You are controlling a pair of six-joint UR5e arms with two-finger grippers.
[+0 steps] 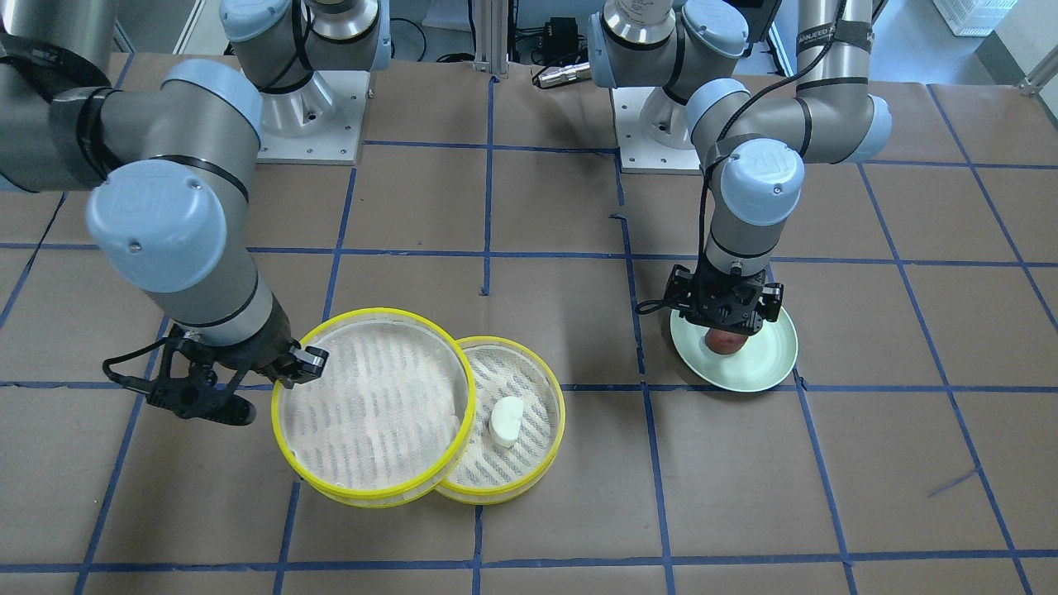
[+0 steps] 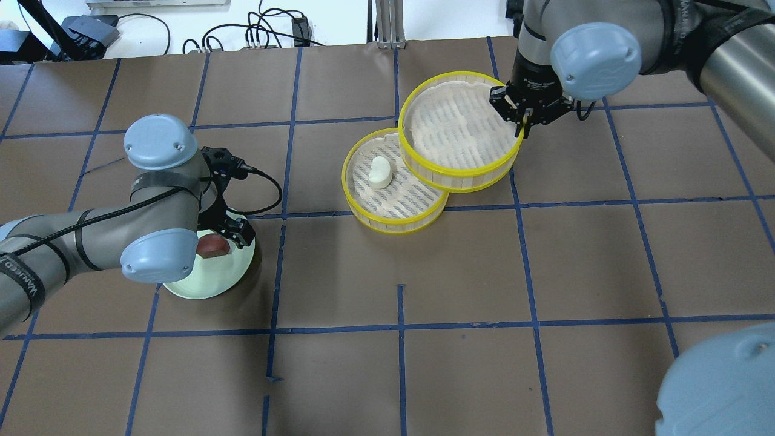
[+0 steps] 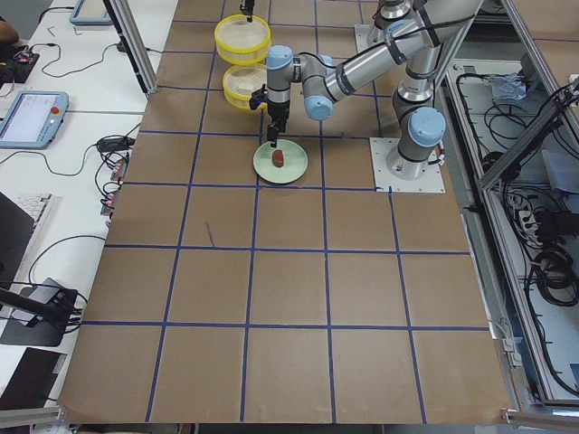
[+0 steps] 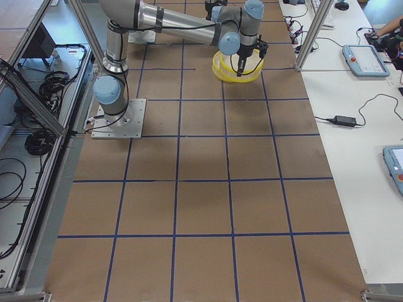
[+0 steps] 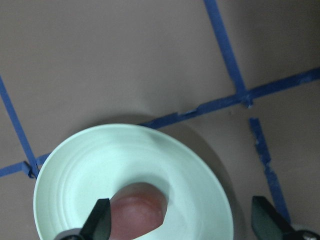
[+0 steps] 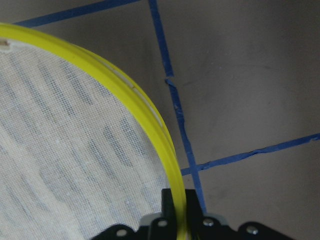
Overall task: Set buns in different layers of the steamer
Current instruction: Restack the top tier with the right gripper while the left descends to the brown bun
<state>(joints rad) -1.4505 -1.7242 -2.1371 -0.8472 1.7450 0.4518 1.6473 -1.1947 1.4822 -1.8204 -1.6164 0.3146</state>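
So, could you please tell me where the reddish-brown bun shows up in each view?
Front-facing: the reddish-brown bun sits right of centre.
Overhead: left side, below middle.
Exterior left: upper middle.
Exterior right: not visible.
Left wrist: bottom edge.
Right wrist: absent.
Shared landmark: the pale green plate under it.

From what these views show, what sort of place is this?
Likely a robotics lab: a table gridded with blue tape, a teach pendant beside it, and loose cables nearby.
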